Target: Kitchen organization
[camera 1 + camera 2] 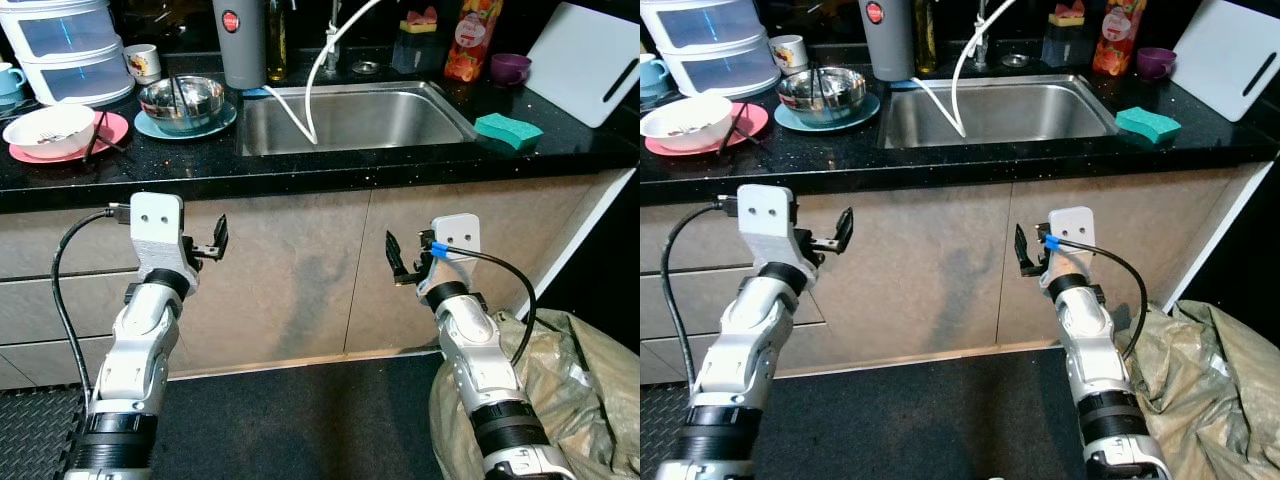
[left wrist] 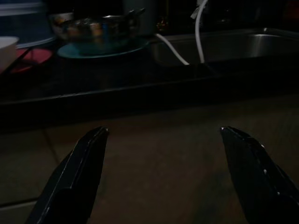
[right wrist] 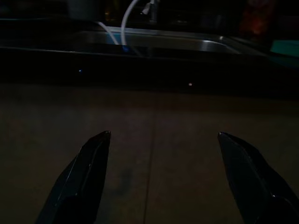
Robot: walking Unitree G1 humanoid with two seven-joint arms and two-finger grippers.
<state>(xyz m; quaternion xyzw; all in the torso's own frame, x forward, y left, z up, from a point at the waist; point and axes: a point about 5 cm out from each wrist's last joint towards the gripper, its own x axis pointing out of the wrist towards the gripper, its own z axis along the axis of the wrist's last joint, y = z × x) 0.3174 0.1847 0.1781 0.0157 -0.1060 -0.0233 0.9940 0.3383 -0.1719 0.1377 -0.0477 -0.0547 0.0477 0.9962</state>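
My left gripper (image 1: 217, 243) and right gripper (image 1: 397, 258) are both raised in front of the beige cabinet doors (image 1: 300, 280), below the black counter (image 1: 330, 165). Both are open and hold nothing; the wrist views show the fingers (image 2: 79, 172) (image 3: 84, 168) spread wide. On the counter's left, a steel bowl (image 1: 182, 100) with chopsticks sits on a teal plate. A white bowl (image 1: 50, 130) rests on a pink plate beside it. The steel sink (image 1: 400, 118) lies in the middle with a white hose (image 1: 312, 90) hanging into it. A green sponge (image 1: 508, 130) lies to its right.
At the back stand clear plastic drawers (image 1: 65, 45), a mug (image 1: 143, 62), a grey tumbler (image 1: 238, 40), a juice bottle (image 1: 472, 38), a purple cup (image 1: 510, 67) and a white cutting board (image 1: 585, 60). A crumpled sack (image 1: 585, 390) sits on the floor by my right arm.
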